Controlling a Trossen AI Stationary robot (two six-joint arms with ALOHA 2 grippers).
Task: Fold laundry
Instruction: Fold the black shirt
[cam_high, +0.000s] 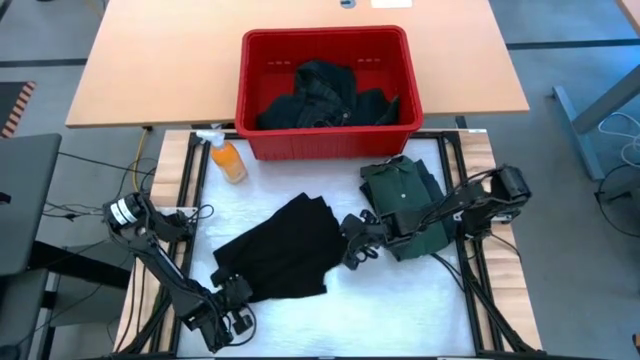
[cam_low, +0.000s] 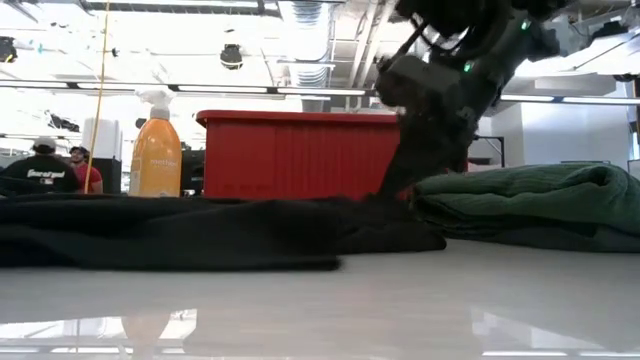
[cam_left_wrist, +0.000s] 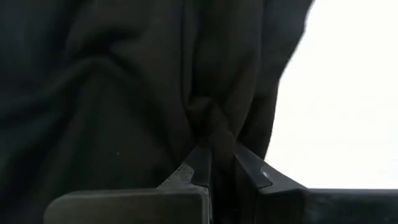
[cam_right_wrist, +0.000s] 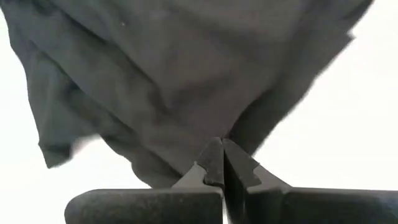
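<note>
Pincers, two (cam_high: 232, 290) (cam_high: 352, 252), pinch one black garment (cam_high: 285, 255).

This is a robotics lab or open workshop hall. Beyond the red basket (cam_low: 300, 152) the low view shows an unfinished ceiling with exposed ducts (cam_low: 310, 40) and strip lights, and two people (cam_low: 55, 165) left of the basket. Behind the basket from above stands a plain wooden desk (cam_high: 150, 60) on grey floor, cables (cam_high: 620, 140) trailing nearby.

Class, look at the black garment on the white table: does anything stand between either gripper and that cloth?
Nothing visible does. The left gripper and the right gripper are each shut on an edge of the black garment; the green shirt lies beside it.
</note>
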